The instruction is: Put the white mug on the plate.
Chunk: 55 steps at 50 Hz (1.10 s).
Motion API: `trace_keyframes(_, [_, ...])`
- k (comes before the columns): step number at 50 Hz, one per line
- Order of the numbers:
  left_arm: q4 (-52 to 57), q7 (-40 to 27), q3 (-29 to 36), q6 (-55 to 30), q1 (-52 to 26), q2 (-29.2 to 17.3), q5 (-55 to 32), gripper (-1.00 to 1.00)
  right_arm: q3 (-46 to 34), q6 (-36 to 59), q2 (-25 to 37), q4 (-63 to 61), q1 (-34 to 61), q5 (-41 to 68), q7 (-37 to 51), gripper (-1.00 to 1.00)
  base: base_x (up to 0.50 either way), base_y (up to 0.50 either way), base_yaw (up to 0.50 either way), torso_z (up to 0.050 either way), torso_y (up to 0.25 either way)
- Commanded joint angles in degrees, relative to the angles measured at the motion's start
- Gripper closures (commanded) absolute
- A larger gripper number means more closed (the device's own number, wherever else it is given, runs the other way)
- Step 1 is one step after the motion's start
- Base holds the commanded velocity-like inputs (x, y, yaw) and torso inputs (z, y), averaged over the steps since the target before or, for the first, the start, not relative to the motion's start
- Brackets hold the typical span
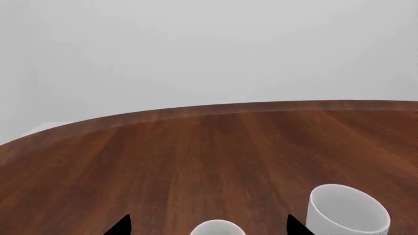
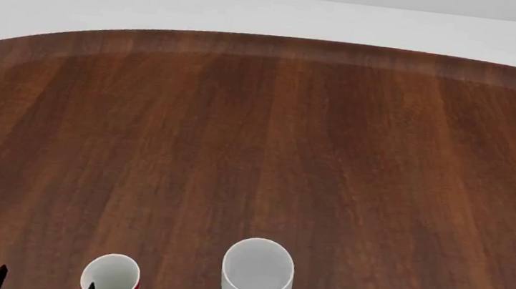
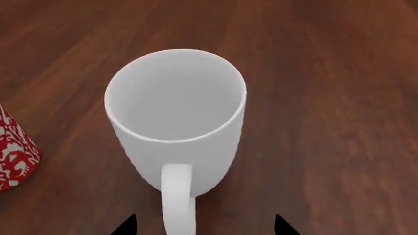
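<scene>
The white mug stands upright on the brown wooden table, at about 6 o'clock in the head view near the near edge, its handle pointing back toward the robot. The red mug stands apart from it at about 7 o'clock. In the right wrist view the right gripper has its two dark fingertips spread wide, one on each side of the handle, touching nothing. The left gripper is likewise spread wide, its tips either side of the red mug's rim, gripping nothing. The plate is not in view.
</scene>
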Motion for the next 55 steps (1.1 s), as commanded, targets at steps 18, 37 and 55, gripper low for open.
trace_keyframes(18, [-0.33,-0.55,0.69,0.53,0.11,-0.57,-0.60,-1.00,-2.08,-9.78,-3.94,20.67,6.94,-1.69,-2.36,-1.00,0.00,0.00,0.00,0.000,0.000])
trace_keyframes(37, [-0.18,-0.59,1.30,1.18,0.33,-0.70,-1.32,-1.00,-4.41,-16.84,-7.23,35.67,12.41,-2.71,-4.01,-1.00,0.00,0.00,0.00,0.000,0.000])
trace_keyframes(55, [-0.22,-0.94,1.68,1.51,0.57,-0.99,-1.75,-1.00,-2.60,-15.69,-7.29,36.01,12.62,-4.63,-4.27,-1.00,0.00,0.00,0.00,0.000,0.000])
